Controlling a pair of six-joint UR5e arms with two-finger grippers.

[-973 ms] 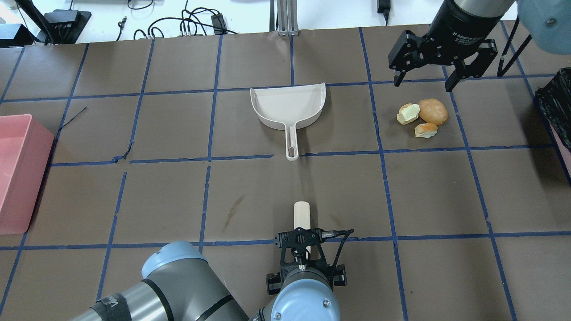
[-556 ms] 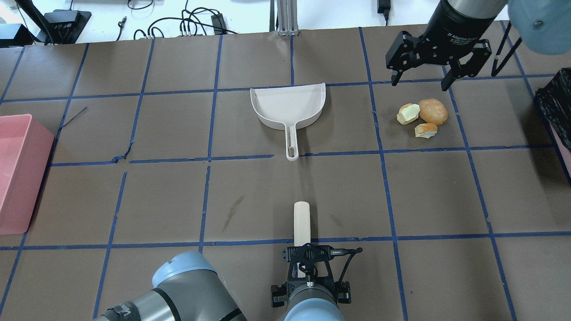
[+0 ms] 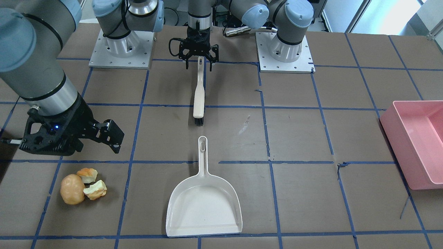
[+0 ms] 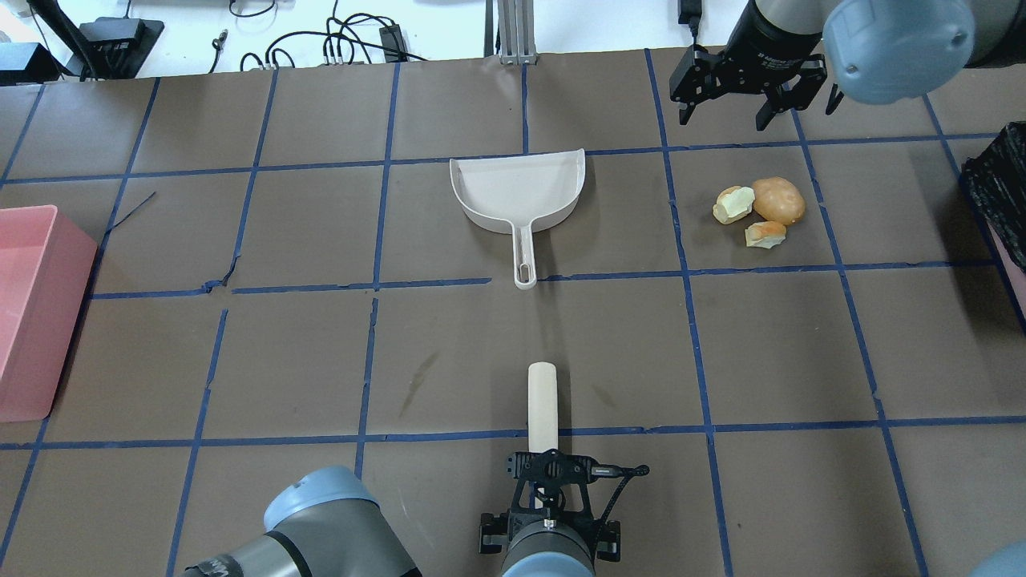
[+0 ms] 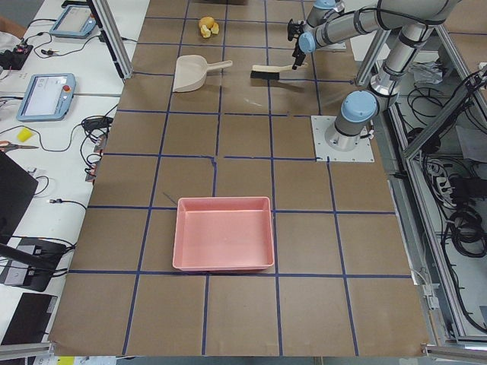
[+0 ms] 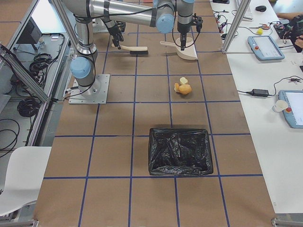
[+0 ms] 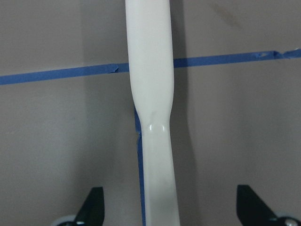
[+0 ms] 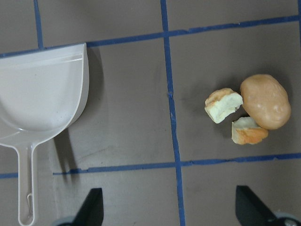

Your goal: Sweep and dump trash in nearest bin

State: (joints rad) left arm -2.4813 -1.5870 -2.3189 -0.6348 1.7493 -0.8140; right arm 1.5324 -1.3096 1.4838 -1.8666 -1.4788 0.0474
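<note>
Your robotics lab, seen mid-session: two robot arms (image 3: 38,69) stand bolted on steel base plates (image 3: 100,60) to a table (image 4: 288,361) papered brown and squared off in blue tape (image 4: 386,165). Your teach pendants (image 6: 265,47) lie on the white benches (image 6: 265,123) alongside. Cables (image 4: 333,52) trail past the far edge, where an aluminium frame post (image 4: 513,32) rises.

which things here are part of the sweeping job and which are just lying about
Part of the job:
- trash scraps
- brush
- dustpan
- black-lined bin, on the scraps' side of the table
- left gripper, open over the brush handle
- right gripper, open

Just lying about:
- pink tray, at the far end from the scraps
- cables beyond the table edge
</note>
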